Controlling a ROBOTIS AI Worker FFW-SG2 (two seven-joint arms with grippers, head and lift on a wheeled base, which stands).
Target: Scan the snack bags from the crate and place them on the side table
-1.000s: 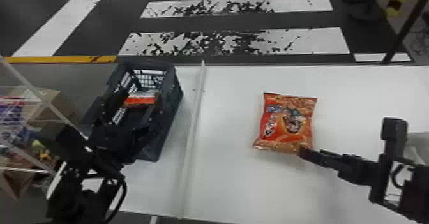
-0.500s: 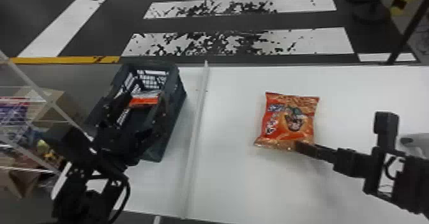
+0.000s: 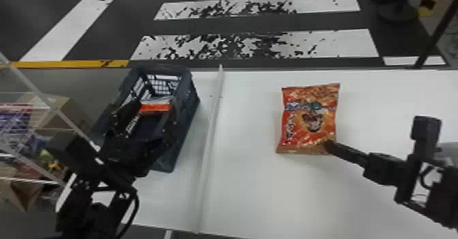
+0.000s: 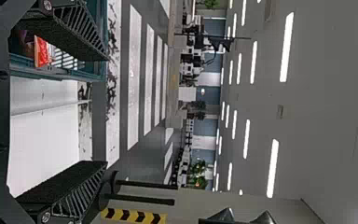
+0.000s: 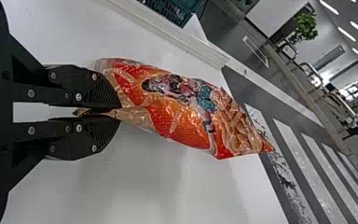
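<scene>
The black two-fingered right gripper [image 5: 120, 113] is closed on the bottom corner of the glossy orange-red snack bag [image 3: 308, 119], which is at the smooth white desk [image 3: 259, 194], right of the low white divider [image 3: 209, 132]. The step looks like picking it up: let the fingers close fully on the bag before moving, then lift straight up so the crinkly film doesn't drag. The black left gripper [image 4: 106, 111], spread wide and empty, is by the dark slatted plastic crate [image 3: 185, 119].
</scene>
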